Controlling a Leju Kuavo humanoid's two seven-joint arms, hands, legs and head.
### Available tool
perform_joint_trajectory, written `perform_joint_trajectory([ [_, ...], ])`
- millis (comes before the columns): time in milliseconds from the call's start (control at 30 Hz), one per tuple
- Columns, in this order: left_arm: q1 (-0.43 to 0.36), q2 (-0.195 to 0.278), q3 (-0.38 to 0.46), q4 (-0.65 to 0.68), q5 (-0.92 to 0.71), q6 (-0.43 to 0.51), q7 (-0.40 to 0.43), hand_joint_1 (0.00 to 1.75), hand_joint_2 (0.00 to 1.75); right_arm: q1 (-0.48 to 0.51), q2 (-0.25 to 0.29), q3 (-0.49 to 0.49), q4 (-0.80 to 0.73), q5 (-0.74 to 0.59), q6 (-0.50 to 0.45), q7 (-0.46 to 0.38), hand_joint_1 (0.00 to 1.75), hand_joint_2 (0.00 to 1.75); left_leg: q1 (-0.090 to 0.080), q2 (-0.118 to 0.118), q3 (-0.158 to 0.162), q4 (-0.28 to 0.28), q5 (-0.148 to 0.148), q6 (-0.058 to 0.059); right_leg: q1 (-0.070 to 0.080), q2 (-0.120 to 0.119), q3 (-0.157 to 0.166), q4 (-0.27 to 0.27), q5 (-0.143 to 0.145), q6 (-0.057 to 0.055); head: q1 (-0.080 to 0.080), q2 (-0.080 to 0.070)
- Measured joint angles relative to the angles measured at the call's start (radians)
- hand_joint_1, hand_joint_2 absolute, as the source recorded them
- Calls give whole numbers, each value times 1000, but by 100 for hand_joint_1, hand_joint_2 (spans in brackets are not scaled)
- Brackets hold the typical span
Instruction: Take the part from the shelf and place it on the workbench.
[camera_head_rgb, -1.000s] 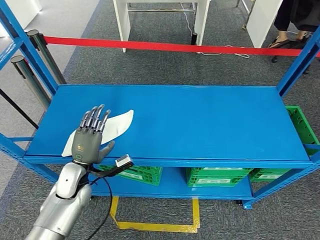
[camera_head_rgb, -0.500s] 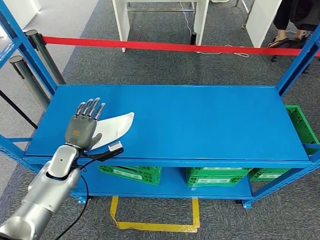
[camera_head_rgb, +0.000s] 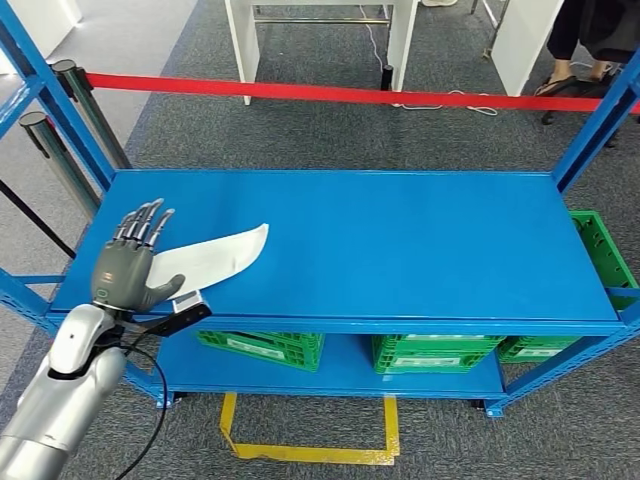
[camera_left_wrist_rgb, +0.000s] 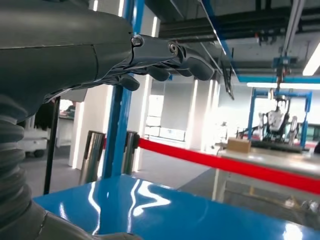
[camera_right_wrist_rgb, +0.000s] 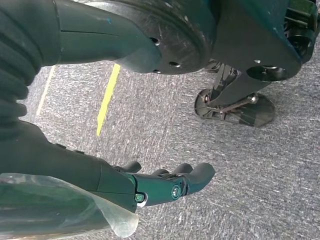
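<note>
While the left hand (camera_head_rgb: 130, 270) is hovering at the left front corner of the blue shelf (camera_head_rgb: 392, 240), its fingers (camera_head_rgb: 143, 222) are spread and straight, holding nothing. Compared with a second ago it is sitting further to the left and nearer the shelf's front edge — back then it was lying over the near end of the white part (camera_head_rgb: 211, 258), and now much more of that flat, curved white piece is showing. The part itself is lying where it was, flat on the top shelf board, its near end just beside the thumb side of the hand; whether the two are touching is hard to tell. In the left wrist view the fingers (camera_left_wrist_rgb: 177, 57) are stretching out level above the glossy blue surface with nothing between them.

The right hand (camera_right_wrist_rgb: 166, 185) is hanging low over the grey carpet, its fingers loosely extended and apart — a clear film is crossing the corner of that view, but it is not evidently held.

Judging from this, the part is not yet being grasped, and the sideways shift is looking like a re-approach to a thin piece that is hard to get under. The task is sitting at its first step, with the carry to the worktop still ahead
</note>
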Motion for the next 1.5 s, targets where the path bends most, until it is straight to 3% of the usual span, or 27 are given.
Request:
perform_joint_trajectory([
  [300,98,-4,72,-149,96,55,-90,0,175,-1,-1,3,0,-7,-5,-8,0,175,0,0,0,0,0,0,0,0,0,0,0,0,0,0],
  [500,134,7,88,-171,109,-4,-111,0,175,-1,-2,7,0,-9,-2,-11,0,175,0,0,0,0,0,0,0,0,0,0,0,0,0,0],
  [733,154,56,80,-176,43,-116,-103,0,175,-1,-12,7,2,-18,3,-12,0,175,0,0,0,0,0,0,0,0,-1,0,0,0,0,0],
  [1233,-30,45,-54,-28,-211,-123,98,0,175,-3,-21,7,4,-46,15,4,0,175,0,0,0,0,0,0,0,0,-1,0,1,0,0,0],
  [1500,-98,30,-107,58,-137,-156,69,0,175,-3,-22,7,4,-55,20,4,0,175,0,1,0,0,0,0,0,1,-1,0,1,0,0,0],
])
